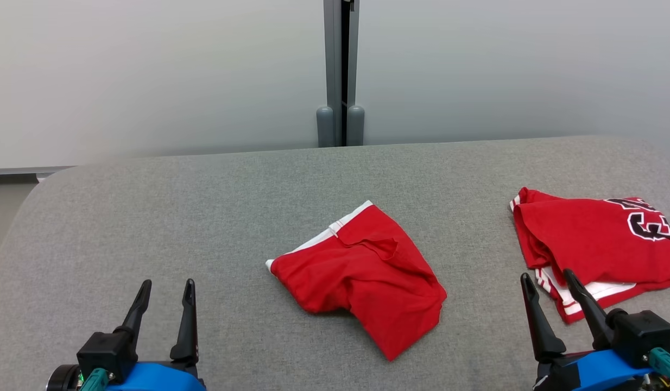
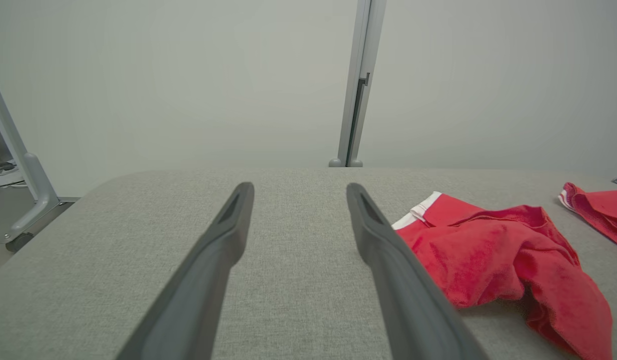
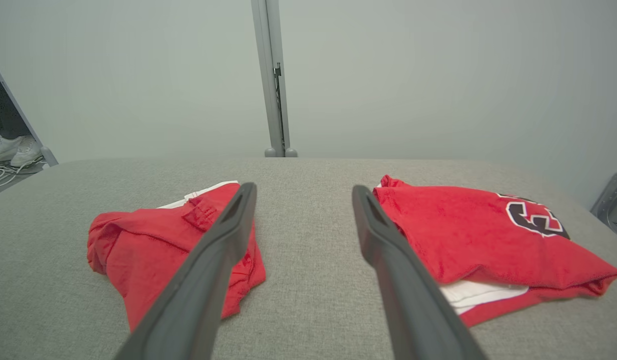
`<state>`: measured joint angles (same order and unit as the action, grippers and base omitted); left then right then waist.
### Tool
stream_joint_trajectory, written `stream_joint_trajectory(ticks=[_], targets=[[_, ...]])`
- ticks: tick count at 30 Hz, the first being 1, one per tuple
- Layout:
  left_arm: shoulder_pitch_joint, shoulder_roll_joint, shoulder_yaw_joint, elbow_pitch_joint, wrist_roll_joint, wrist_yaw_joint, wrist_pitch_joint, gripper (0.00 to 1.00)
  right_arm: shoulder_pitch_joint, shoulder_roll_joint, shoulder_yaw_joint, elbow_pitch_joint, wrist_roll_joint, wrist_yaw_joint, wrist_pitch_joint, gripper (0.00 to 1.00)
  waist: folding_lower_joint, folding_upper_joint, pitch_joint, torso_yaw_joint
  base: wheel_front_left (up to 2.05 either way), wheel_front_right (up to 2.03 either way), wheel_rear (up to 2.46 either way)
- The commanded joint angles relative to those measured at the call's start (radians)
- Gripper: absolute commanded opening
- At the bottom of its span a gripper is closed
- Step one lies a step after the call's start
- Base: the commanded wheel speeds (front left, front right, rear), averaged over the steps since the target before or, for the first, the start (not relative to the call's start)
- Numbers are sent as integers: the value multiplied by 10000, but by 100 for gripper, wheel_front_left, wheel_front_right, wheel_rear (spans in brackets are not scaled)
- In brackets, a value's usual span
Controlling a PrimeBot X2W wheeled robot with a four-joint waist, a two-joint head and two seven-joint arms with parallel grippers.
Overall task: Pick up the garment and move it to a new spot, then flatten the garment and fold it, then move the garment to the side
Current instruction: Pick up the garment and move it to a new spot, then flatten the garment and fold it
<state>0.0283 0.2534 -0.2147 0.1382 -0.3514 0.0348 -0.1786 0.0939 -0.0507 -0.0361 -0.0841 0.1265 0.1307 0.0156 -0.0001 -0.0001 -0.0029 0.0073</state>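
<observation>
A crumpled red garment (image 1: 362, 277) with a white band lies in the middle of the grey cloth-covered table (image 1: 204, 217). The left wrist view has this garment (image 2: 488, 260) to the right of the fingers; in the right wrist view the garment (image 3: 138, 250) is on the left, partly behind one finger. My left gripper (image 1: 168, 283) stands open at the near left, empty, well apart from the garment. My right gripper (image 1: 547, 274) is open at the near right, with nothing between its fingers. Both wrist views show the left gripper (image 2: 299, 187) and right gripper (image 3: 304, 188) with jaws wide over bare cloth.
A second red garment (image 1: 585, 239) with black lettering and white trim lies folded at the right, just beyond my right gripper; it shows large in the right wrist view (image 3: 463, 235). A pale wall with a grey post (image 1: 340, 70) stands behind the table. The table's left edge is rounded.
</observation>
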Motion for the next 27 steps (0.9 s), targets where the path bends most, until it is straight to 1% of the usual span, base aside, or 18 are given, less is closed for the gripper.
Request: stream_joint_trajectory(ticks=[1, 22, 27], targets=[[118, 34, -31, -36, -15, 17, 1, 100, 159, -4, -22, -65, 56, 1, 26, 100, 1, 1, -35, -33, 0, 0, 0], [213, 129, -115, -207, -92, 214, 65, 100, 184, -4, -57, -133, 86, 1, 106, 100, 1, 1, 17, 2, 0, 0, 0], [-74, 156, -115, -323, -86, 257, 55, 100, -102, -4, 146, -53, 3, 1, 186, 100, 1, 1, 339, 97, 0, 0, 0]])
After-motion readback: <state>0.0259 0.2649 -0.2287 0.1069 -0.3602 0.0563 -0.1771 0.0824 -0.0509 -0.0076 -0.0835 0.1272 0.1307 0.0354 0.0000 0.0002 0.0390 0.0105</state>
